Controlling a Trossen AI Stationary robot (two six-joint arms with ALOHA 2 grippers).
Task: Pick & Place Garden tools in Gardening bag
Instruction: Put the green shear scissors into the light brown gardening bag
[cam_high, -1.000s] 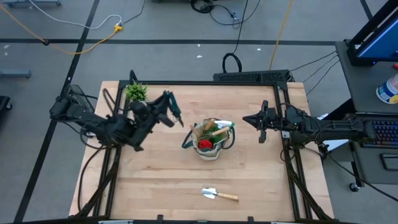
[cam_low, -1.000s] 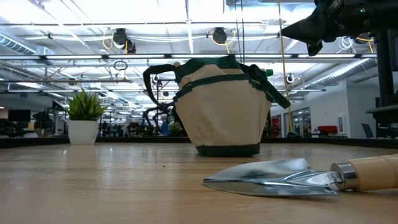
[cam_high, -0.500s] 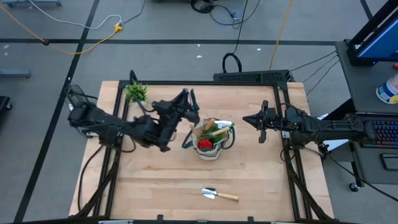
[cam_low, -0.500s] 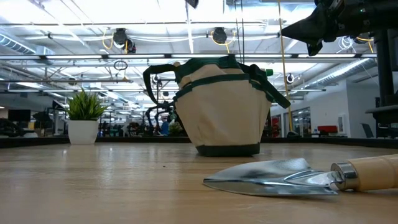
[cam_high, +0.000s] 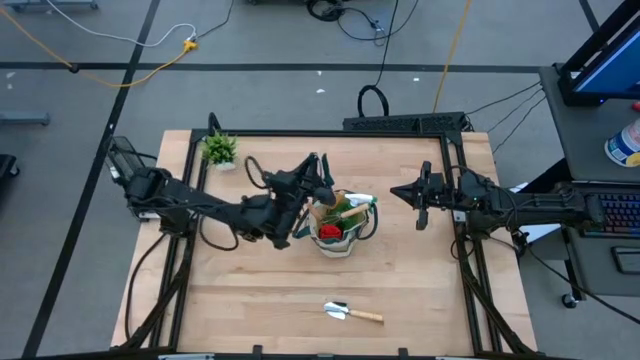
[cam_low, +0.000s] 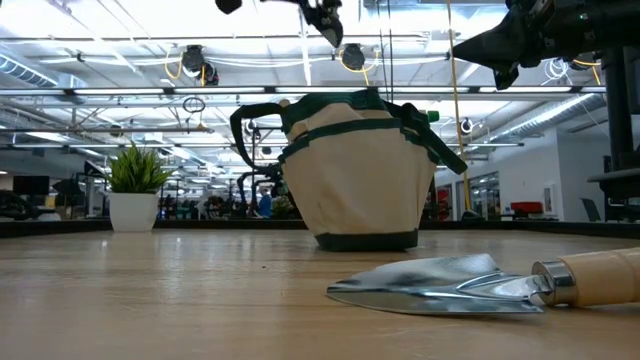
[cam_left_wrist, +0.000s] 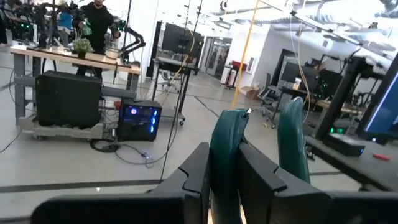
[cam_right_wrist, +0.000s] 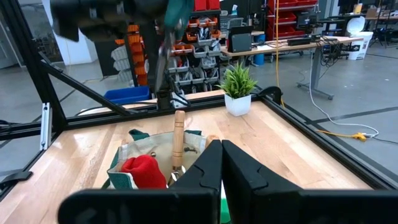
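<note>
Gardening bag (cam_high: 342, 226) sits mid-worktop (cam_high: 250, 290), already holding a red-black glove (cam_high: 330, 232) and a wooden-handled tool (cam_right_wrist: 178, 138). Left gripper (cam_high: 318, 170) is over the bag's rim, jaws pinching green-handled shears (cam_left_wrist: 227, 155), looks ready to drop them in. Still left: trowel (cam_high: 352, 313) lying near the front edge, well apart from the bag. Right gripper (cam_high: 421, 195) waits beside the bag, jaws pressed together. Potted plant (cam_high: 219, 150) at the back left, nothing blocks the trowel.

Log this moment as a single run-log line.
left gripper: shut on green-handled shears, above gardening bag | right gripper: idle, table's right | trowel: on table, unpicked
</note>
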